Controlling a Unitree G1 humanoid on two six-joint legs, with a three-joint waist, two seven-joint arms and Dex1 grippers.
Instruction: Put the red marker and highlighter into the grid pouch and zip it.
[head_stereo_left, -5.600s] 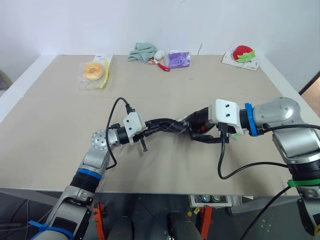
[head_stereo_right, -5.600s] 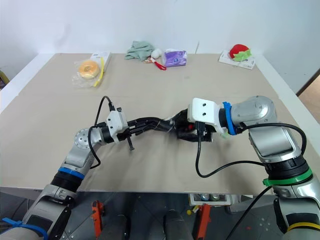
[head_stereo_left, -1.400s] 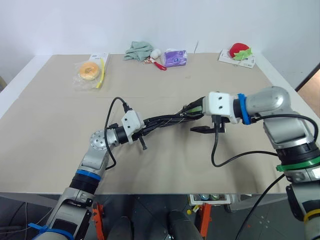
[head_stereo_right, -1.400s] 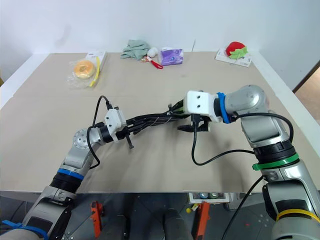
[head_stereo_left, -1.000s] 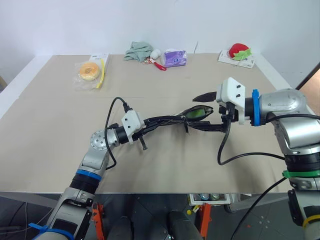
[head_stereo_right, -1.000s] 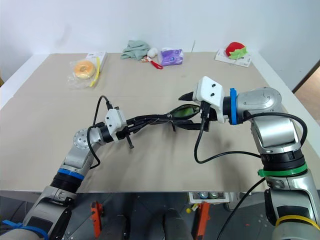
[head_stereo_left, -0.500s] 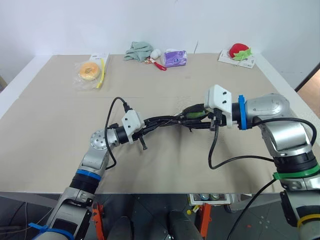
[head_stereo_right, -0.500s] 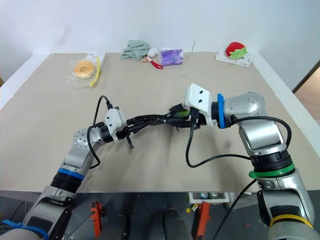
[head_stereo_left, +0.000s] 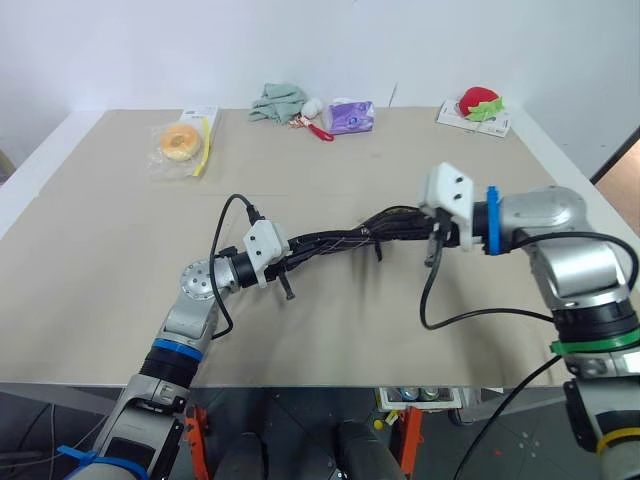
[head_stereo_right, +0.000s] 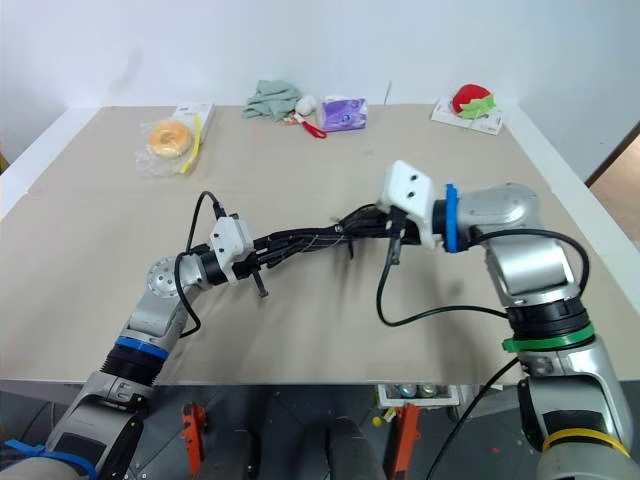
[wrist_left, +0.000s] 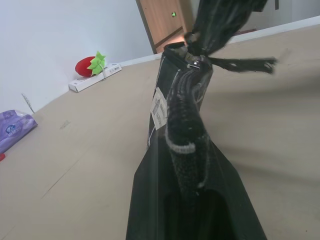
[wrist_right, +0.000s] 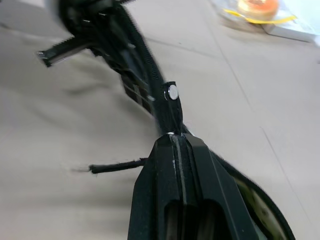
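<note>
Robot test room, likely a lab

Bare white walls; beige table (head_stereo_left: 120, 250) scattered with odd props (strawberry toy (head_stereo_left: 483, 103), doughnut packet (head_stereo_left: 184, 142)); wooden door (wrist_left: 165, 20).

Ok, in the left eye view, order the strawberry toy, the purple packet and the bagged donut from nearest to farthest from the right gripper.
From the right gripper, shut on the grid pouch:
1. Purple packet, far edge, near the middle.
2. Strawberry toy, far right edge of the table.
3. Bagged donut, far left.
</note>
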